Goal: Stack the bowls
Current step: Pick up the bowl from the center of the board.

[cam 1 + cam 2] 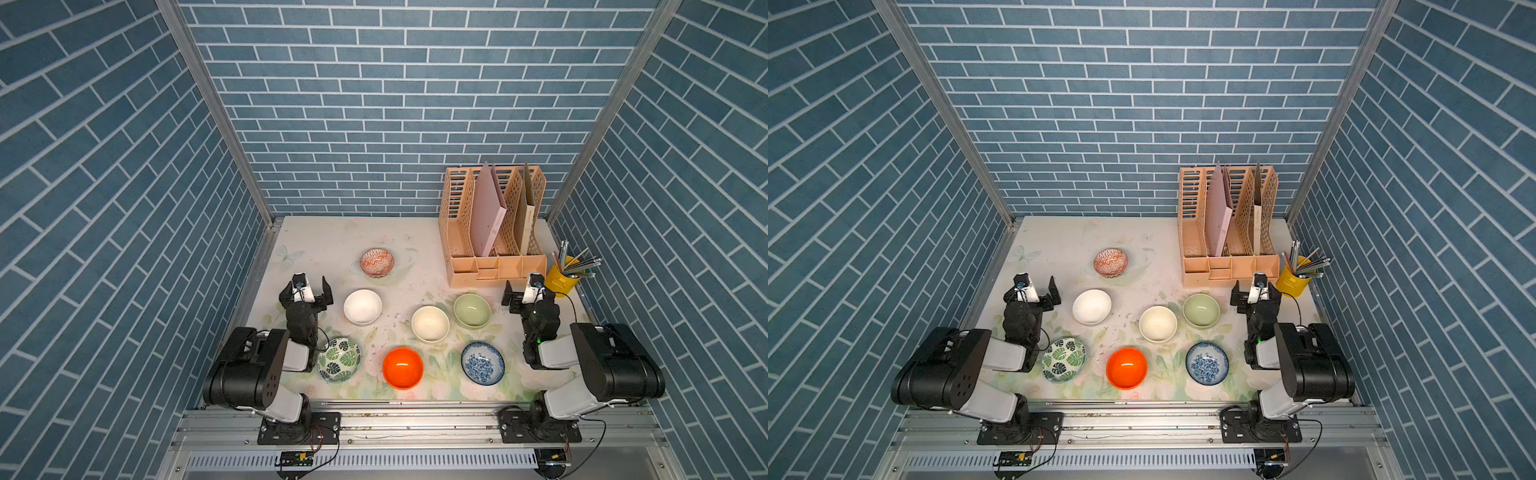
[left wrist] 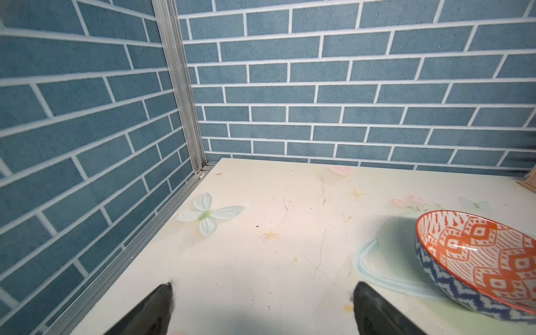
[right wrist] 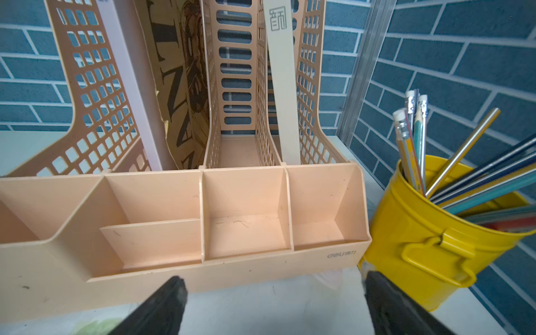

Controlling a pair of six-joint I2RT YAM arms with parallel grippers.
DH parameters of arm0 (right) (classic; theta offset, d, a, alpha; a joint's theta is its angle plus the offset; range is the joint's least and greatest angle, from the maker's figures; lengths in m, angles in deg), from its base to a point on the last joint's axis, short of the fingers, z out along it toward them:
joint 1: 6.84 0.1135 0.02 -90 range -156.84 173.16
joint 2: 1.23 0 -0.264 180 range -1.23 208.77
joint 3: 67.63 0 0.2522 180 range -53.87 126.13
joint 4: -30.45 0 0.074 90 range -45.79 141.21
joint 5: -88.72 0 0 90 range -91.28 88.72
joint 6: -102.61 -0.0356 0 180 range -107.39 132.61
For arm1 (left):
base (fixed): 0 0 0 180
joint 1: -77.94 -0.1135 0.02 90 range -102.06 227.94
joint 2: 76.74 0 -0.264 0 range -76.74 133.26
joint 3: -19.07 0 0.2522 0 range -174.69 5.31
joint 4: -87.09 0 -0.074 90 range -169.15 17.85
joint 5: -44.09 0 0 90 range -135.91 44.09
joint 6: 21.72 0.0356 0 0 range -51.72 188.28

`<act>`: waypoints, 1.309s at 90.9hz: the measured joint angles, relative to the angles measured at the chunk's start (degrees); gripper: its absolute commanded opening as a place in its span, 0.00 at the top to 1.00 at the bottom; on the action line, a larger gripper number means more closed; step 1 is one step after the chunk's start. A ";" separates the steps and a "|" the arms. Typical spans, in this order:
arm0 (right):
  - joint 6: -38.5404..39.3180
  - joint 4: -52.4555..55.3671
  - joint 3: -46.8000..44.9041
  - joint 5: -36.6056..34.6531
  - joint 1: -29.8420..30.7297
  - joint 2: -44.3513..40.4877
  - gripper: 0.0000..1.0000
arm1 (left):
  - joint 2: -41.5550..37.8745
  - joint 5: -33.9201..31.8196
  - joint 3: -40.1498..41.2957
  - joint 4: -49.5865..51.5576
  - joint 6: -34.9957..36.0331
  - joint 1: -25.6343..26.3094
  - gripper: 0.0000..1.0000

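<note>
Several bowls sit apart on the floral tabletop in both top views: red-orange patterned (image 1: 377,262) farthest back, white (image 1: 362,306), cream (image 1: 430,323), pale green (image 1: 472,310), green leaf (image 1: 339,360), bright orange (image 1: 402,368) and blue floral (image 1: 482,363). My left gripper (image 1: 308,284) hovers open and empty left of the white bowl. In the left wrist view its open jaws (image 2: 262,293) frame bare table, with the red-orange bowl (image 2: 478,255) off to one side. My right gripper (image 1: 528,287) is open and empty right of the pale green bowl, and faces the organizer in the right wrist view (image 3: 272,285).
A peach desk organizer (image 1: 492,232) with folders stands at the back right. A yellow pencil cup (image 1: 562,279) sits just beyond the right gripper. Blue brick walls enclose three sides, and a metal rail (image 1: 415,419) runs along the front.
</note>
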 measured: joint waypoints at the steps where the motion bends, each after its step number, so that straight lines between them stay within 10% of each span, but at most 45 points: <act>1: 0.00 0.00 0.00 0.00 0.00 0.00 0.00 | 0.00 0.00 0.00 0.00 0.00 0.00 0.00; 98: 0.00 -0.02 0.00 0.07 0.00 -0.02 0.00 | -0.15 -0.50 0.24 -0.20 -0.13 0.00 0.00; 119: 0.00 0.00 0.00 -0.15 0.00 -0.04 0.00 | -14.67 -3.87 0.04 9.29 -1.64 0.55 0.00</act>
